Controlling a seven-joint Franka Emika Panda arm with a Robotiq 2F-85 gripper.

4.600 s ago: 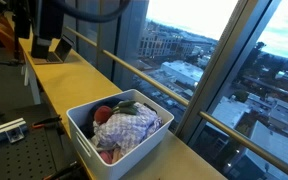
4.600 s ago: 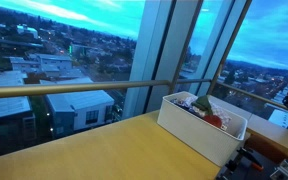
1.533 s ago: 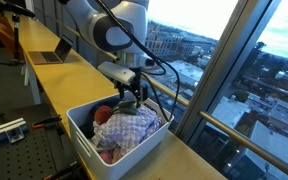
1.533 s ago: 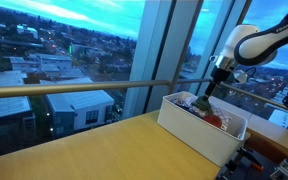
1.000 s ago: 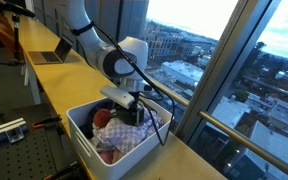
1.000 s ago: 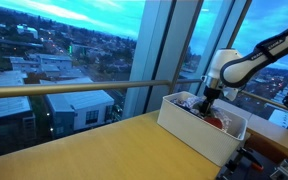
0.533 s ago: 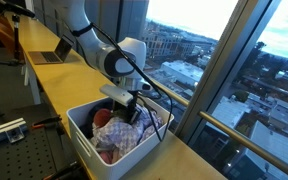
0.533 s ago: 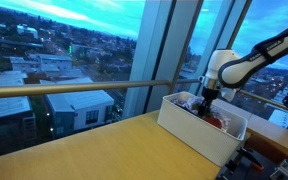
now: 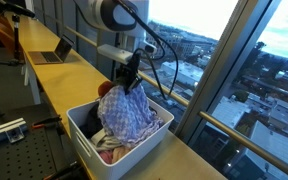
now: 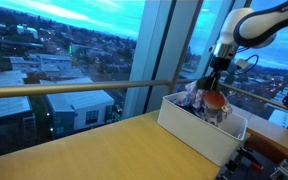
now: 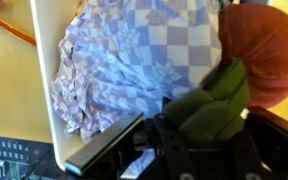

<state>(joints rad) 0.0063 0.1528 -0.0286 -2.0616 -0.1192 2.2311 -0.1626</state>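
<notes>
Gripper (image 9: 127,82) was clamped on a blue-and-white checkered cloth (image 9: 124,115), which hung from it with its lower end inside the white bin (image 9: 84,142). A red plush toy with green leaves was in the grip too, held by the leaves. More fabric lay in the bin, which stood on the wooden counter (image 9: 62,85).

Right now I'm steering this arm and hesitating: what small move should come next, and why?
Probably raise it straight up a little: the gripper is shut on the checkered cloth, and the cloth's lower part hangs inside the white bin, so it has not cleared the rim.
</notes>
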